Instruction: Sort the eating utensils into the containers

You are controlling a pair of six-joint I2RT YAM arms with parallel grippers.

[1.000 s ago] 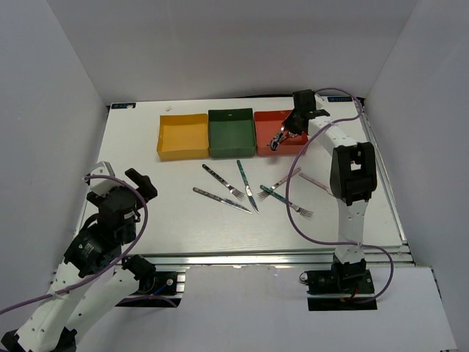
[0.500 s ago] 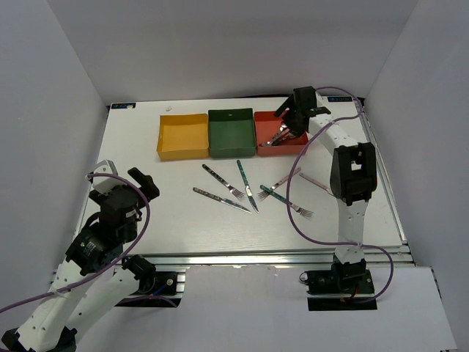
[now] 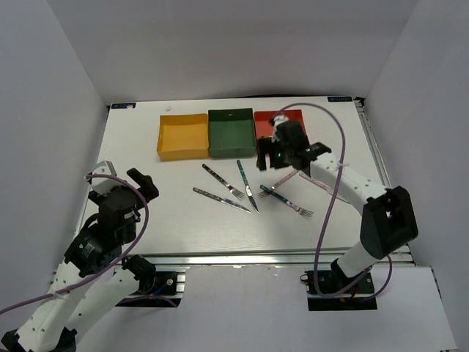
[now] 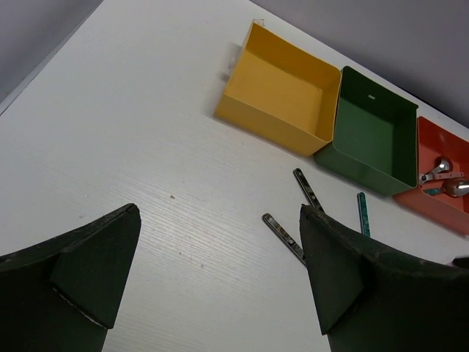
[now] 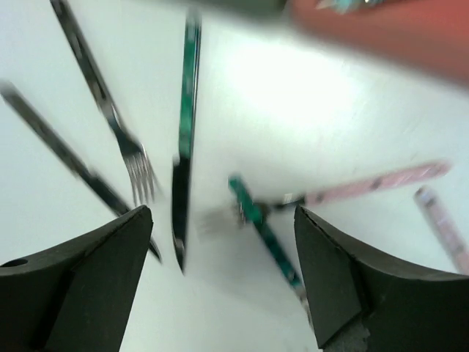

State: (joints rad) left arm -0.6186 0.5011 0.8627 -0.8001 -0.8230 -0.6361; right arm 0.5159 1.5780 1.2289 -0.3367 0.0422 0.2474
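Observation:
Three containers stand in a row at the back: yellow (image 3: 183, 137), dark green (image 3: 231, 132) and red (image 3: 268, 122). In the left wrist view the red container (image 4: 440, 205) holds two spoons (image 4: 440, 170). Several eating utensils lie loose mid-table: a dark-handled fork (image 3: 223, 181), a dark-handled knife (image 3: 222, 200), a teal knife (image 3: 247, 185), a teal fork (image 3: 286, 201) and a pink fork (image 3: 275, 183). My right gripper (image 3: 270, 163) hangs open and empty over them, just in front of the red container; its blurred wrist view shows the teal knife (image 5: 187, 147) and teal fork (image 5: 264, 227) below. My left gripper (image 3: 141, 185) is open at the near left.
Another pink-handled utensil (image 3: 315, 182) lies right of the cluster, under the right forearm. White walls enclose the table on three sides. The right arm's purple cable (image 3: 330, 176) loops above the table's right half.
My right gripper opened over the red container, let a spoon drop in, then swung back toward me over the loose utensils. The left arm has not moved.

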